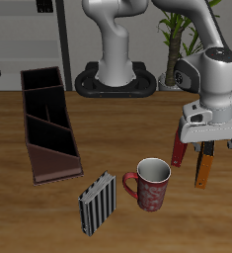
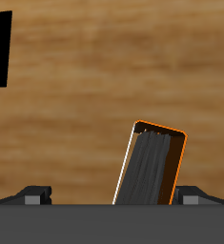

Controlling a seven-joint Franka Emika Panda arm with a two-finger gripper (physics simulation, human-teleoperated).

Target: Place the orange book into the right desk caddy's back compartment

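- Table [image 1: 9,212]: wood top, robot base at the back edge.
- Right desk caddy [image 1: 46,124]: long dark maroon box, well apart from the gripper, sloped low end toward the table's front edge. Back compartment [image 1: 40,78] is the square section at its far end, empty as far as I can see.
- Gripper [image 1: 205,141]: up off the table, well away from the caddy, out past the mug. Open around the orange book [image 1: 202,168], which stands on the table between the fingers; the wrist view shows it tilted, edge-on [image 2: 152,164].
- Dark red book [image 1: 178,146]: right beside the orange one near the gripper; can't tell whether it is touching it.
- Mug [image 1: 150,184]: red, standing between the gripper and the caddy.
- Striped block [image 1: 98,205]: grey and black, just beside the caddy's low end.
- Risks, my read: book still stands on the table, so a flat traverse to the caddy could clip the mug. Its tilt means it may pivot in the fingers or catch the compartment wall on the way in. Releasing short of the far end lands it in the middle section.
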